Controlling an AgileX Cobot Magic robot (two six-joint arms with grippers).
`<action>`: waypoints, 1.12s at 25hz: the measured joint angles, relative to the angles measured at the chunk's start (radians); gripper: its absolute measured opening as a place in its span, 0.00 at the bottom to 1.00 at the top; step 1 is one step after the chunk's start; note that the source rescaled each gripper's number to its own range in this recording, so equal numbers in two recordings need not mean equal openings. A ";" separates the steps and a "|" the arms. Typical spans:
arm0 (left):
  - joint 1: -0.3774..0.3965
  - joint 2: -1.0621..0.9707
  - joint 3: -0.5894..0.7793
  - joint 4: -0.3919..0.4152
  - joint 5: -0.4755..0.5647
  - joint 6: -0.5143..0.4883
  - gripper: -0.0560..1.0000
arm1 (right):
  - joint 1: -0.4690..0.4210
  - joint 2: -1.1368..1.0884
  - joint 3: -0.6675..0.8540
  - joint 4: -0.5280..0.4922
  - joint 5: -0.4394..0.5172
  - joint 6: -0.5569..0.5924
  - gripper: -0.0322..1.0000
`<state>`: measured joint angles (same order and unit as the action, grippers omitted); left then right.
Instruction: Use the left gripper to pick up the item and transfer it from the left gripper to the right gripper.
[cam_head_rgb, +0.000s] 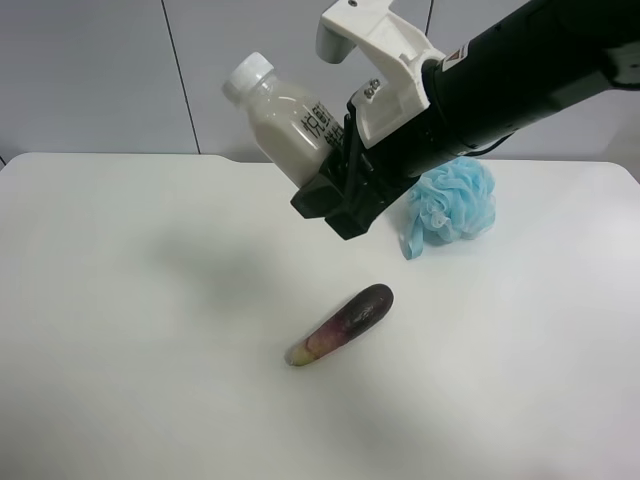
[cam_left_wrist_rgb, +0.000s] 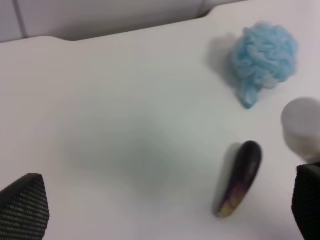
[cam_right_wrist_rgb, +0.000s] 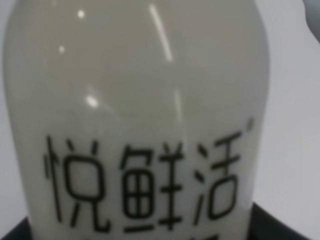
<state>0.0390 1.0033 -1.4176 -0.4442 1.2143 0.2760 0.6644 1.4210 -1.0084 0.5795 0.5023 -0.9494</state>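
Bright even light, soft shadows, glare streaks on the bottle (cam_right_wrist_rgb: 135, 100).

Your right arm (cam_head_rgb: 520, 80), black with a white housing, reaches in from the exterior high view's right and slopes downward. Your right gripper (cam_head_rgb: 330, 195) is clamped on the base of the bottle (cam_head_rgb: 285, 120). Your left gripper (cam_left_wrist_rgb: 165, 210) hangs with its fingers (cam_left_wrist_rgb: 22, 210) spread wide.

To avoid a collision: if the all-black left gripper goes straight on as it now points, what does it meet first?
Probably the bare white table, which fills the view ahead of the open left gripper. The purple eggplant lies aside, nearer one finger, likely missed; depth is unclear.
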 joint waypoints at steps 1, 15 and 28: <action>0.000 -0.052 0.035 0.025 0.001 -0.003 0.95 | 0.000 0.000 0.000 0.000 0.000 0.001 0.04; 0.000 -0.761 0.590 0.243 0.006 -0.011 0.95 | 0.000 0.000 0.000 0.007 0.000 0.003 0.04; 0.000 -1.006 0.854 0.332 -0.037 -0.092 0.95 | 0.000 0.000 0.000 0.010 0.001 0.040 0.03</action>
<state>0.0390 -0.0027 -0.5635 -0.1120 1.1770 0.1837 0.6644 1.4210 -1.0084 0.5896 0.5034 -0.9093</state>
